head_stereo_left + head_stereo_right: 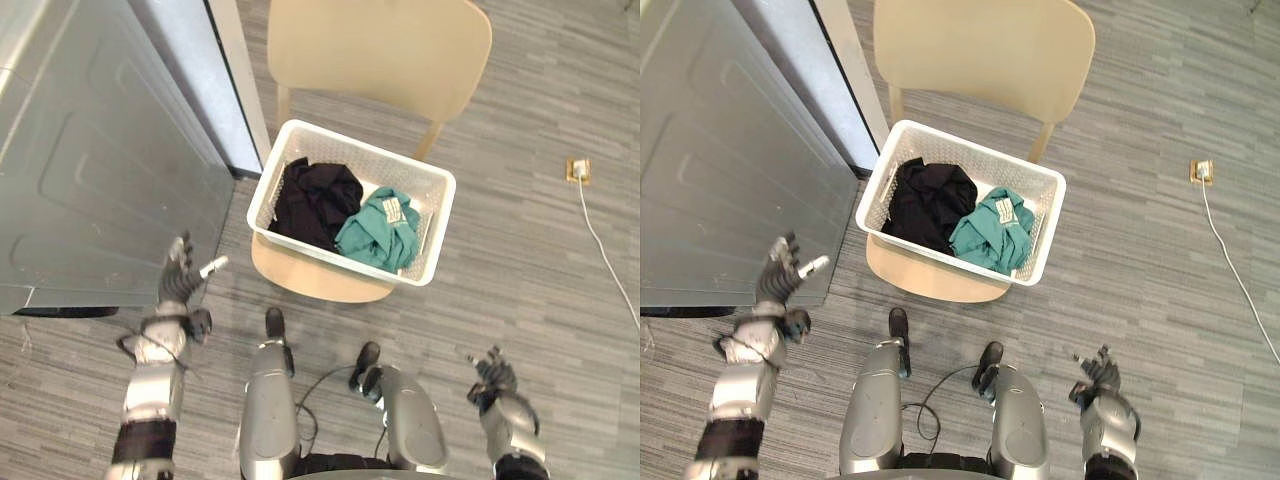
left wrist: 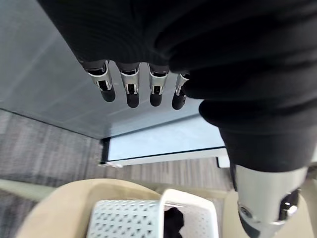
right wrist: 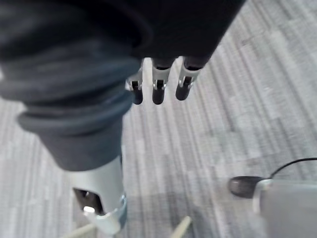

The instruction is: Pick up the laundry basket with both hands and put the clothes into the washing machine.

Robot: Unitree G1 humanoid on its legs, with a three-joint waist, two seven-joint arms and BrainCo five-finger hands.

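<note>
A white perforated laundry basket (image 1: 438, 215) rests on the seat of a beige chair (image 1: 380, 45). Inside it lie a black garment (image 1: 315, 200) and a teal garment (image 1: 380, 232). The grey washing machine (image 1: 90, 170) stands to the left of the chair. My left hand (image 1: 178, 280) is raised in front of the machine, left of the basket, fingers straight and empty. Low at the right my right hand (image 1: 494, 378) hangs over the floor, fingers relaxed, holding nothing. The basket (image 2: 129, 218) also appears past my left hand's fingers (image 2: 130, 91).
A floor socket (image 1: 578, 170) with a white cable (image 1: 605, 255) lies on the grey plank floor at the right. Bare floor spreads right of the chair. The chair's backrest stands behind the basket.
</note>
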